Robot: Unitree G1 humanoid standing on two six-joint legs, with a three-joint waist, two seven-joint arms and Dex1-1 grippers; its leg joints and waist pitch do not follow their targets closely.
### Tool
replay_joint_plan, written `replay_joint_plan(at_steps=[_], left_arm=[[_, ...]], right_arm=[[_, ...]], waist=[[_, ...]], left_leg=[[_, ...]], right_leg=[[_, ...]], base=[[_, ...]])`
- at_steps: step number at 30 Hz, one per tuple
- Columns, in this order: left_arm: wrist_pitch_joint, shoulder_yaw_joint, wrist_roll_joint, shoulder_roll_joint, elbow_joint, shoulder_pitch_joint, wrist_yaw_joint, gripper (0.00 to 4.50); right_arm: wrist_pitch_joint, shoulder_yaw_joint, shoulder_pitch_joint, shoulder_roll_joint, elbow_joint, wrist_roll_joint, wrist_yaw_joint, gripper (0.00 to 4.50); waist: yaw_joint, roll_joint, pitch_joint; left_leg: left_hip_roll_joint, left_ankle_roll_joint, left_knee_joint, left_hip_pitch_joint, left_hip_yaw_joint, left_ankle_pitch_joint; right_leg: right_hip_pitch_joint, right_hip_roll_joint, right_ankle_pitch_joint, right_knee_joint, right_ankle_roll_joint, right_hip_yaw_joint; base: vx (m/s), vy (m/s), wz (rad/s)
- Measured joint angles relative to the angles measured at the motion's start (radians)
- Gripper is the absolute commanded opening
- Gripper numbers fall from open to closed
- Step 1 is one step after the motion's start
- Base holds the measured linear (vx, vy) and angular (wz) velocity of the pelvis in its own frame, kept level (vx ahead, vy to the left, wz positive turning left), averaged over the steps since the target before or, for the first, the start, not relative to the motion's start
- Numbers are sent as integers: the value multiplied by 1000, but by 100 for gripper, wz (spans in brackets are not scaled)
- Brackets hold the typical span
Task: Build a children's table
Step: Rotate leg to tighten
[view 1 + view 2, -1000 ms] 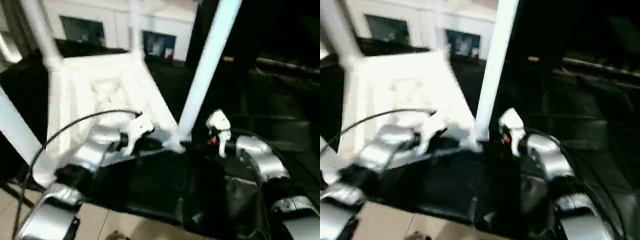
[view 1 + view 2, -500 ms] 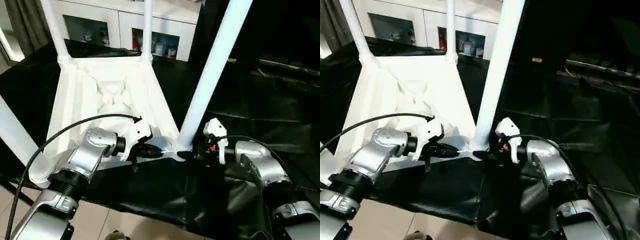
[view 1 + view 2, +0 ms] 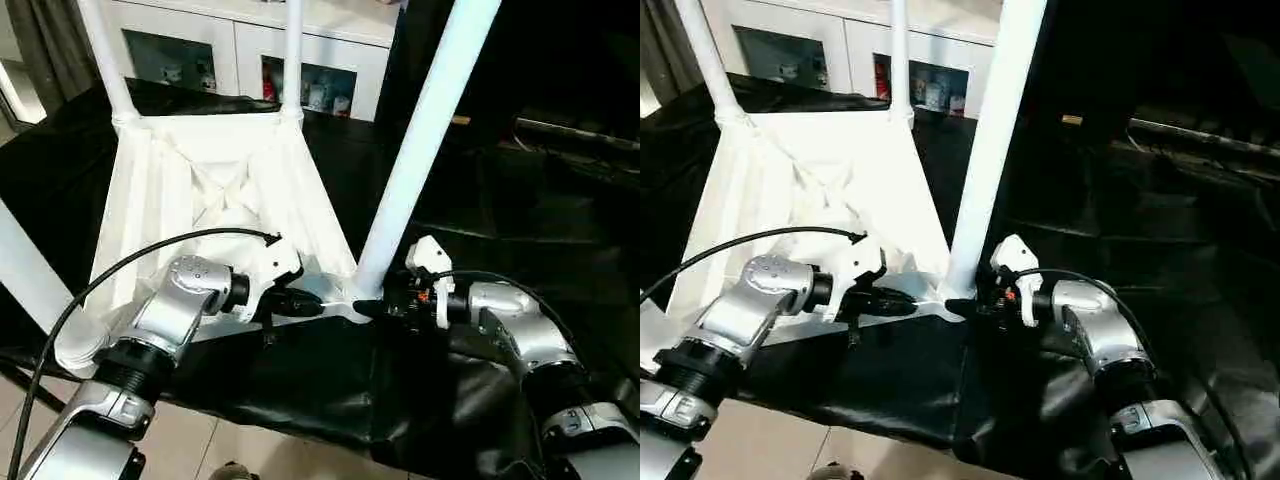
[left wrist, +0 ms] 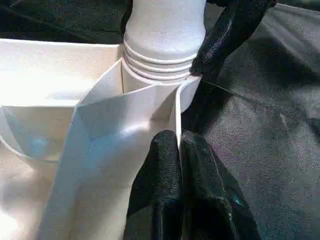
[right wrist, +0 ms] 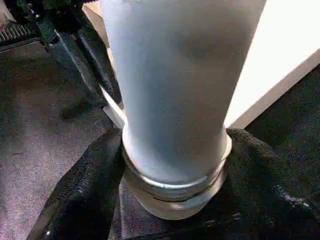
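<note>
Upside down on the black-draped table (image 3: 200, 390), the light, stiff children's table (image 3: 215, 185) has its thin rim pinched by the left claw (image 3: 312, 303), while the right claw (image 5: 170, 200) straddles the slippery near leg (image 3: 420, 140) low at the socket, the best hold.

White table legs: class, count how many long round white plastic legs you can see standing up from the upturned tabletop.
4. Far left corner leg; far right corner leg; near right corner leg, its base between the right gripper fingers; near left leg, cut by the picture's edge.
</note>
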Motion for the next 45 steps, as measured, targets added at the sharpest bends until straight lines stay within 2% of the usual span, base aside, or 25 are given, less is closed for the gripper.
replay_joint_plan(at_steps=[3,7,14,19,21,25,26,30,33,34,35,38,42,45], left_arm=[[-2,13,32,-56,75,-41,114,0],[12,26,71,-152,195,-117,309,0],[17,48,96,-281,345,-200,550,0],[-12,49,109,-310,401,-229,583,0],[-17,48,110,-306,401,-230,582,0],[-26,43,111,-296,400,-231,553,0],[-34,42,112,-291,399,-232,539,0],[-49,37,103,-254,375,-220,458,0],[-56,38,92,-230,351,-203,413,0],[-63,37,90,-221,341,-195,397,0],[-72,33,88,-207,325,-185,361,0],[-112,22,75,-143,278,-149,246,0],[-107,17,33,-66,179,-86,99,0],[-80,4,16,-43,118,-56,13,0]], right_arm=[[-16,-40,-28,65,81,-10,-177,275],[3,-86,-90,164,173,-21,-491,275],[15,-149,-167,251,273,-31,-806,275],[-24,-154,-193,262,321,-40,-862,275],[-46,-159,-193,262,331,-38,-858,330],[-100,-171,-184,244,336,-40,-802,348],[-113,-171,-184,232,336,-39,-770,367],[-106,-159,-182,183,306,-28,-619,390],[-85,-136,-175,137,248,-22,-496,398],[-84,-117,-167,121,228,-25,-456,398],[-83,-76,-141,83,180,-32,-364,398],[-83,-24,-75,-14,89,-37,-169,398],[-46,1,-6,-47,22,-22,-31,398],[-28,5,3,-54,2,-7,2,398]], waist=[[-13,-1,0],[-30,0,0],[-25,0,-1],[-23,0,-1],[-20,0,-1],[-15,1,0],[-14,1,0],[-11,4,1],[-12,4,0],[-12,4,0],[-8,4,1],[-2,4,0],[-4,5,1],[2,6,2]], left_leg=[[0,-1,2,3,0,1],[0,-1,5,3,-1,1],[-1,-1,7,1,-2,1],[-1,-1,8,1,-2,1],[0,-1,7,1,-2,1],[0,-1,5,0,-2,1],[0,-1,5,0,-2,1],[0,-1,2,0,-1,1],[0,-1,1,0,-1,1],[0,-1,0,0,-1,1],[0,-1,0,0,-1,1],[0,0,-1,0,-1,0],[0,-1,-1,0,-1,1],[0,0,0,-1,0,1]], right_leg=[[2,0,-2,0,3,0],[2,0,-2,-1,4,0],[4,-1,-2,-3,4,0],[4,-1,-2,-3,4,0],[4,-1,-2,-1,4,0],[2,-1,-2,0,4,0],[2,-1,-1,0,4,0],[1,0,-1,0,3,0],[0,0,2,0,-2,0],[0,0,2,0,-2,-1],[0,0,2,-1,-2,-1],[1,0,1,-1,0,-1],[0,0,-1,-1,4,-1],[0,0,-1,-1,4,0]], base=[[0,0,0],[0,0,0],[0,0,0],[0,0,0],[0,0,0],[0,0,0],[0,0,0],[0,0,0],[0,0,0],[0,0,0],[0,0,0],[0,0,0],[0,0,0],[0,0,0]])
